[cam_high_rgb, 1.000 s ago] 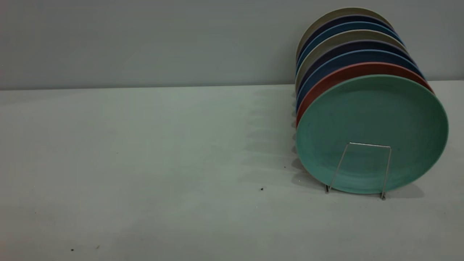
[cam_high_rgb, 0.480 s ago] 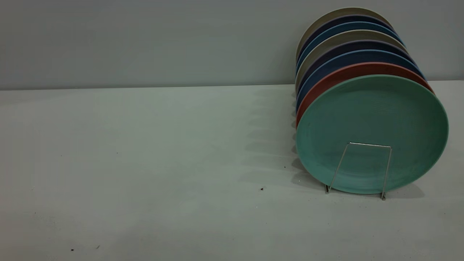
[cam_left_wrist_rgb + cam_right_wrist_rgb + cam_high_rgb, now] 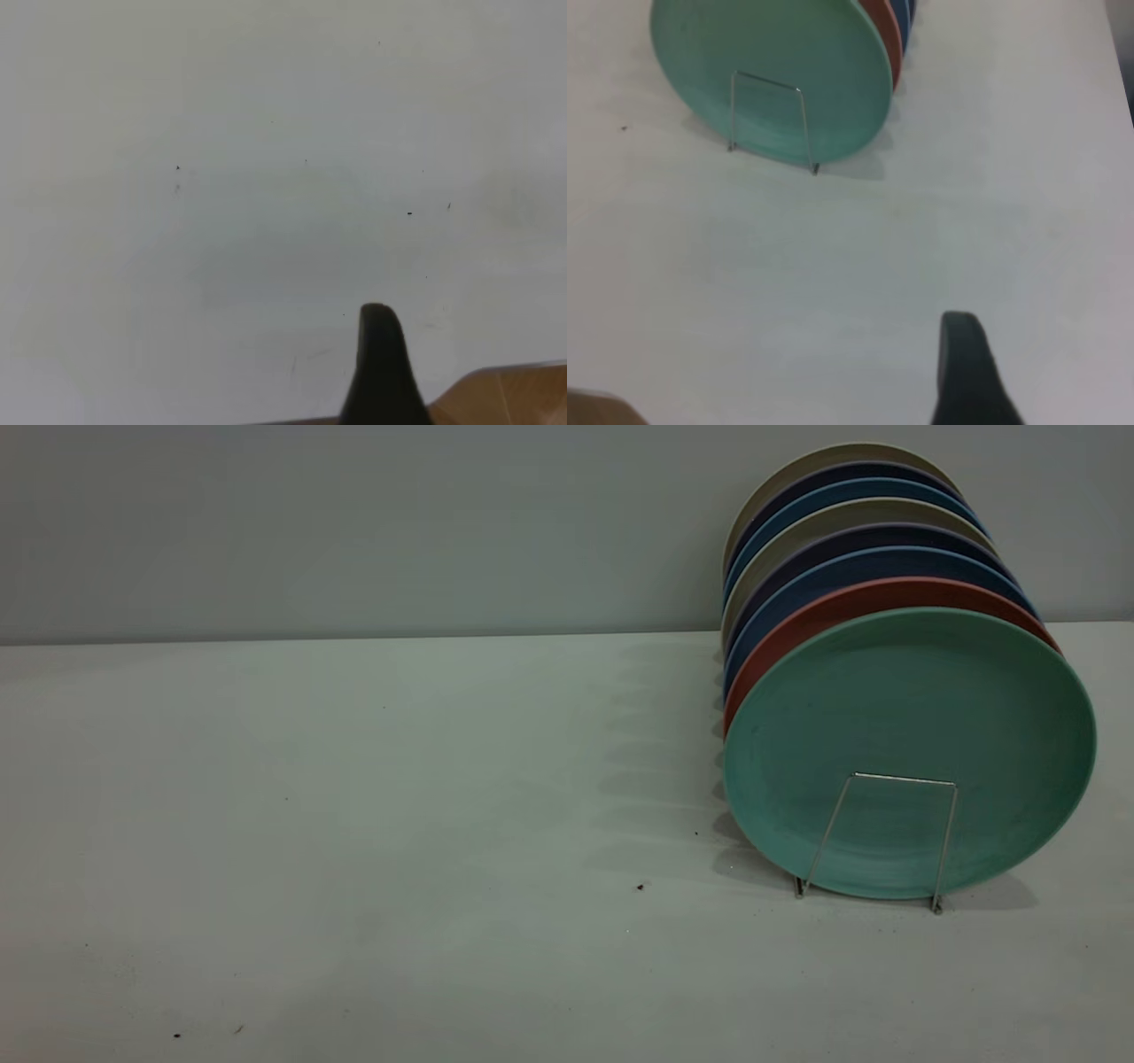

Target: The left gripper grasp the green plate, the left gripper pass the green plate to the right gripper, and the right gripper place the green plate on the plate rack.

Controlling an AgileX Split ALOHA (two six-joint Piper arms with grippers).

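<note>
The green plate (image 3: 904,708) stands upright in the front slot of the plate rack (image 3: 904,779), behind the rack's front wire loop, at the right of the table. It also shows in the right wrist view (image 3: 788,53), with the rack's loop (image 3: 767,81) in front of it. Neither gripper appears in the exterior view. Only one black tip of the right gripper (image 3: 961,354) shows, over bare table well short of the rack and holding nothing. Only one black tip of the left gripper (image 3: 381,354) shows, over bare table, holding nothing.
A salmon-pink plate (image 3: 850,598) stands right behind the green one, then several blue, dark and beige plates (image 3: 850,522) in a row toward the back wall. A brown wooden edge (image 3: 505,394) shows beside the left gripper. White table (image 3: 354,824) spreads left of the rack.
</note>
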